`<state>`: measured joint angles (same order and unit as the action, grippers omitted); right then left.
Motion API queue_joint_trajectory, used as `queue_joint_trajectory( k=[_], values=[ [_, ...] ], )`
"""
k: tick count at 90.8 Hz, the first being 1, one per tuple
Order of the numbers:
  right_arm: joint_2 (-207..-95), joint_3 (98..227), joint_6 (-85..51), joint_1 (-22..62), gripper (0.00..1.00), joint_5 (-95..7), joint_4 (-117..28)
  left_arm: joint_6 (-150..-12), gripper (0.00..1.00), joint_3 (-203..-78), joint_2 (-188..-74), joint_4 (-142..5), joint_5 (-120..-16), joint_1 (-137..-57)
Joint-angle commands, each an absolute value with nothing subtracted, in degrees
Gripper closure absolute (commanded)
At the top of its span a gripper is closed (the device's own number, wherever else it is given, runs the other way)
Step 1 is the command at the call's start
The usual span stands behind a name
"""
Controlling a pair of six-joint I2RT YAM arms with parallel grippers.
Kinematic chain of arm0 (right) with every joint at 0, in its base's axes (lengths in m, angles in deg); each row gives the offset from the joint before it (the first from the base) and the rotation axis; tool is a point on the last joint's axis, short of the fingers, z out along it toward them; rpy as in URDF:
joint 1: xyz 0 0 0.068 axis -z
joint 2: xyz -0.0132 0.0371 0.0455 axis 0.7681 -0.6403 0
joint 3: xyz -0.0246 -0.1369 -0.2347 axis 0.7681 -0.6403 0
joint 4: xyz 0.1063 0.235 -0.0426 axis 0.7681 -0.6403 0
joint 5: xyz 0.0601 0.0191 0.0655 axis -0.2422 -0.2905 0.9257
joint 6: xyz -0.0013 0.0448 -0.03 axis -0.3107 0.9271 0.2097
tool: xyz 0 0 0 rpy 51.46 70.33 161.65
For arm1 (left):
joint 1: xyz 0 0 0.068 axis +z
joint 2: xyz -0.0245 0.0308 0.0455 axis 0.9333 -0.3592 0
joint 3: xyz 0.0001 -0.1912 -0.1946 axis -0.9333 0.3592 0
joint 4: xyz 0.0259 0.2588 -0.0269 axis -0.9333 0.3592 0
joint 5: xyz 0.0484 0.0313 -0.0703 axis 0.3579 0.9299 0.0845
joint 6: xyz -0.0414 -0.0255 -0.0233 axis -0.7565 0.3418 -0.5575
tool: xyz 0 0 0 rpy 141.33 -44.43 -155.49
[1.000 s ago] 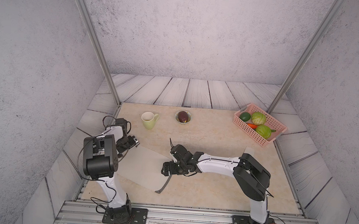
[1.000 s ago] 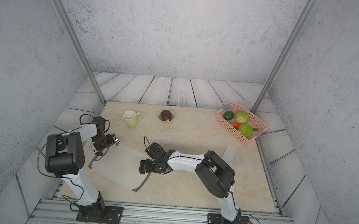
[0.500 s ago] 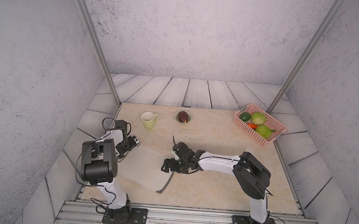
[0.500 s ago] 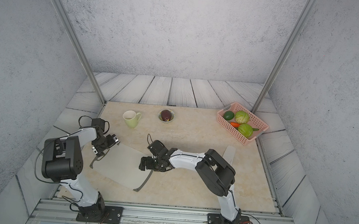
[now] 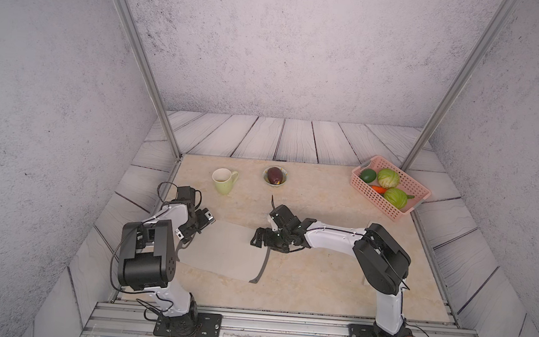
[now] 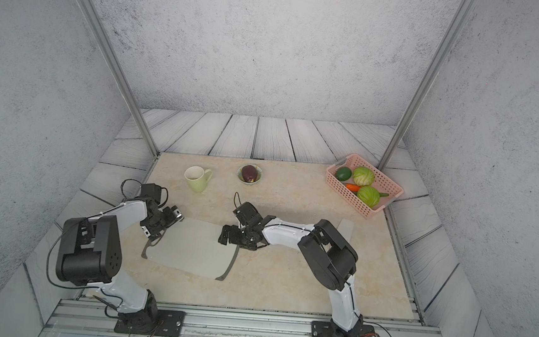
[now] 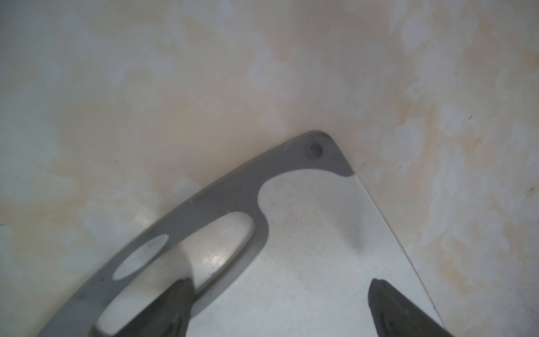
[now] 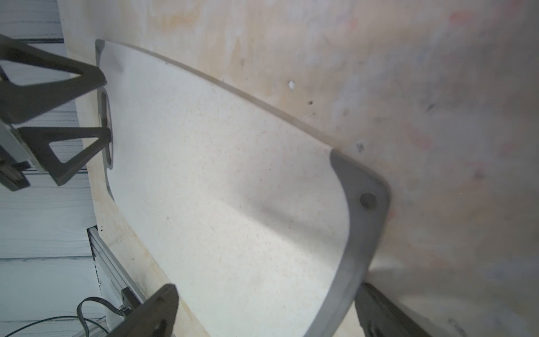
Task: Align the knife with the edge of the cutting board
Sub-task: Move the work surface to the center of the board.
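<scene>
The cutting board [image 5: 222, 251] lies flat on the counter [image 5: 305, 277], at about 8 o'clock from the counter's middle and skewed to its edges. The left claw [image 7: 280, 283] stands wide over the board's 9 o'clock end, with one finger [image 7: 163, 309] above the oval slot. The right claw [image 8: 267, 289] gapes wide astride the dark trim at the board's 3 o'clock end. The knife [image 6: 346, 229] lies well apart from the board at 3 o'clock, partly hidden behind the right arm.

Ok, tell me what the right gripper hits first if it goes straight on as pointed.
Most likely the cutting board: the right gripper, jaws open, tilts down at its pale surface just past the dark end trim. Depth is unclear; the left gripper sits beyond, at the far end.
</scene>
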<state>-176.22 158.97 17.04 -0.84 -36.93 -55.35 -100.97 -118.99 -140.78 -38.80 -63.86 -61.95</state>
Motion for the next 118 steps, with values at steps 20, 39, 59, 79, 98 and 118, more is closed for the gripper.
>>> queue_joint_trajectory(
  k=[20,39,59,79,98,118],
  values=[
    [-178.17,158.37,14.77,1.51,0.01,-34.92,-55.03,-108.45,0.02,-112.56,-136.87,-37.61,-75.37,-70.93],
    [-177.82,157.68,14.31,4.09,0.01,-33.89,-55.34,-111.02,0.02,-111.9,-136.39,-39.93,-74.97,-76.36],
    [-176.68,157.96,11.96,6.15,0.01,-34.09,-58.41,-111.26,0.02,-114.83,-139.06,-40.74,-75.87,-81.31],
    [-173.69,154.75,10.04,9.94,0.01,-33.29,-59.48,-110.0,0.02,-117.32,-134.9,-37.57,-74.05,-81.83],
    [-170.7,153.28,7.62,11.54,0.01,-33.82,-62.0,-106.47,0.02,-121.54,-130.84,-31.6,-68.92,-81.7],
    [-167.87,152.41,5.0,11.59,0.01,-35.69,-65.57,-105.25,0.02,-121.55,-126.22,-29.28,-66.01,-79.36]
  ],
)
